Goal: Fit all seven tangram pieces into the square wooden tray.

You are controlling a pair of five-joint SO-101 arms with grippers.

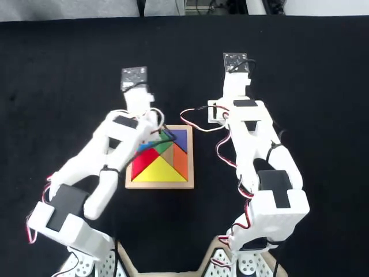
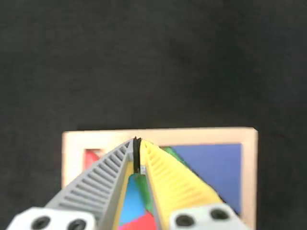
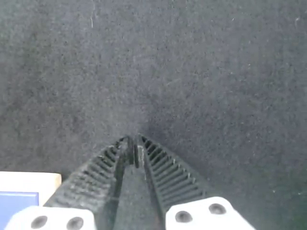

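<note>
My left gripper is pinched shut on nothing, its tips low over the tangram pieces lying in the wooden tray. Dragging it sideways could lever one out. My right gripper, also closed, hangs over the tabletop.

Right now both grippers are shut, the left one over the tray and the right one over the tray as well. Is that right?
Not quite. The right gripper is shut, but it hangs over the black cloth beside the tray, as the right wrist view shows. The left gripper is shut over the tray.
</note>
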